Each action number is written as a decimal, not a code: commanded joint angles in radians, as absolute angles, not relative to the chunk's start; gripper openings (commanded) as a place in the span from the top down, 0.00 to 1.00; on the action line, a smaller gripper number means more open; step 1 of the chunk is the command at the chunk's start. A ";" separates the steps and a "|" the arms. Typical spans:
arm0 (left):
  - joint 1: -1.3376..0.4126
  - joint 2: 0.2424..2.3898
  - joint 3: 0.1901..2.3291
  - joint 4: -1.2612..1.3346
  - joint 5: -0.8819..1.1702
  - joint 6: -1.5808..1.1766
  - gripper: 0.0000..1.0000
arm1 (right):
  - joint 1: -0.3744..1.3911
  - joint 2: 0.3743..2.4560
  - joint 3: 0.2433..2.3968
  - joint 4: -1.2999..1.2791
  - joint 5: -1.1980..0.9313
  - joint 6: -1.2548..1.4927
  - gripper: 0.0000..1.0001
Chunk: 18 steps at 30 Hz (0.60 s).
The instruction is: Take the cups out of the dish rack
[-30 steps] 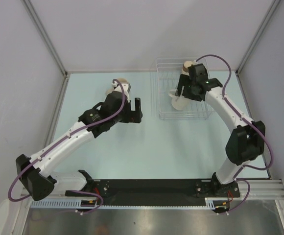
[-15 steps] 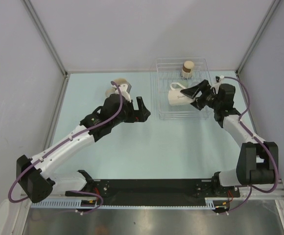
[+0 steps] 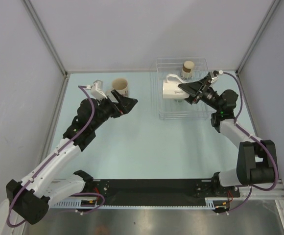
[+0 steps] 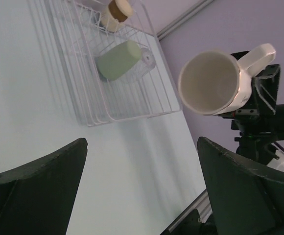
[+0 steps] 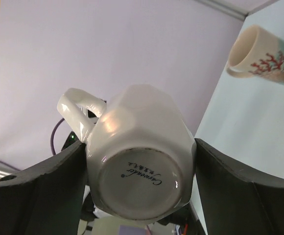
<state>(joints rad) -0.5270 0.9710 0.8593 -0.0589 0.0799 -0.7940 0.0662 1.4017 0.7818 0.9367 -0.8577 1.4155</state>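
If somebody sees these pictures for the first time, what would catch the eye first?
The white faceted handled mug stands out first: the right gripper holds it sideways in the air by the white wire dish rack. Inside the rack, a pale green cup lies on its side and a tan brown-topped cup stands behind. A cream cup with red print stands on the table near the open left gripper.

The white mug (image 5: 141, 156) between my right fingers (image 5: 240, 196) turns its mouth away from that wrist, and both fingers run off the lower edge. From above, the mug covers part of the dish rack (image 3: 191, 115) beneath it; its dark print is small.
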 commanded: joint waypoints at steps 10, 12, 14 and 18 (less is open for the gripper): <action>-0.520 0.897 0.802 0.190 0.339 -0.877 0.00 | 0.301 1.270 0.816 0.761 -0.819 1.220 1.00; -0.519 0.891 0.787 0.219 0.374 -0.899 0.00 | 0.322 1.282 0.819 0.762 -0.808 1.216 1.00; -0.520 0.885 0.782 0.221 0.396 -0.902 0.00 | 0.334 1.304 0.821 0.781 -0.801 1.219 1.00; -0.520 0.874 0.759 0.277 0.433 -0.923 0.01 | 0.359 1.344 0.841 0.802 -0.798 1.226 1.00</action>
